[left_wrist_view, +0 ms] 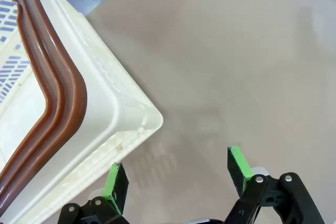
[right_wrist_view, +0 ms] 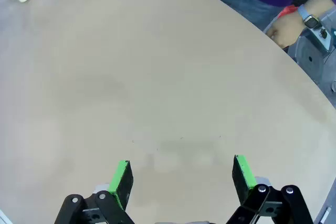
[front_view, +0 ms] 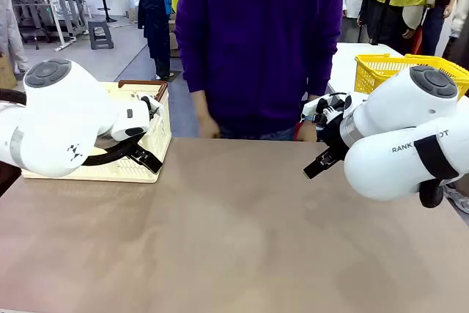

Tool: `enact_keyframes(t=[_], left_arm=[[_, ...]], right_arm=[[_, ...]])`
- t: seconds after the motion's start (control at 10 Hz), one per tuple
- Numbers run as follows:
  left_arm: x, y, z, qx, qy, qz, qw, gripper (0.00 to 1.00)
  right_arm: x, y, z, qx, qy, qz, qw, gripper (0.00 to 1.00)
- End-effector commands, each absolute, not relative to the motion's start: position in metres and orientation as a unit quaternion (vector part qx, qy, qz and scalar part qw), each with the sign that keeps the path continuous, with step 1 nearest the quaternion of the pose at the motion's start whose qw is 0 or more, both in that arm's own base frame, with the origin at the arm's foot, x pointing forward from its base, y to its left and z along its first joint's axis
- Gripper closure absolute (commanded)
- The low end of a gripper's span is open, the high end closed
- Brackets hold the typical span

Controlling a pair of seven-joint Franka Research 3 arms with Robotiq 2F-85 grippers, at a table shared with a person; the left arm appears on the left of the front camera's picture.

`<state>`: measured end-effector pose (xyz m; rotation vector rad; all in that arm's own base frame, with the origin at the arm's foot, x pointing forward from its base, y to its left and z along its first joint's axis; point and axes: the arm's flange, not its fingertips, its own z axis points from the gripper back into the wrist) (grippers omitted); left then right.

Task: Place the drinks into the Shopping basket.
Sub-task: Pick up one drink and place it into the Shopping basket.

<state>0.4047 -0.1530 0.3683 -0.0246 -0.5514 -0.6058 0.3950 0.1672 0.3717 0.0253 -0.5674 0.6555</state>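
Task is looking unstarted: left claw [left_wrist_view: 178, 169] and right claw [right_wrist_view: 181, 171] are both hanging wide open, gripping nothing, over the bare desk [front_view: 234, 232], Shopping basket [front_view: 161, 128] is sitting at the far-left desk edge just beside the left claw, and loading the drinks is all remaining.

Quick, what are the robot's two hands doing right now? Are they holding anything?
Left end effector: open, holding nothing.
Right end effector: open, holding nothing.
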Motion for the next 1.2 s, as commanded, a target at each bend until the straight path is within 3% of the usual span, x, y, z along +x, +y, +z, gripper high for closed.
enact_keyframes(t=[0.0, 1.1], left_arm=[[0.4047, -0.1530, 0.3684, -0.012, -0.268, -0.295, 0.917, 0.00], [0.4047, -0.1530, 0.3684, -0.012, -0.268, -0.295, 0.917, 0.00]], right_arm=[[0.3950, 0.1672, 0.3717, 0.012, -0.275, 0.318, 0.907, 0.00], [0.3950, 0.1672, 0.3717, 0.012, -0.275, 0.318, 0.907, 0.00]])
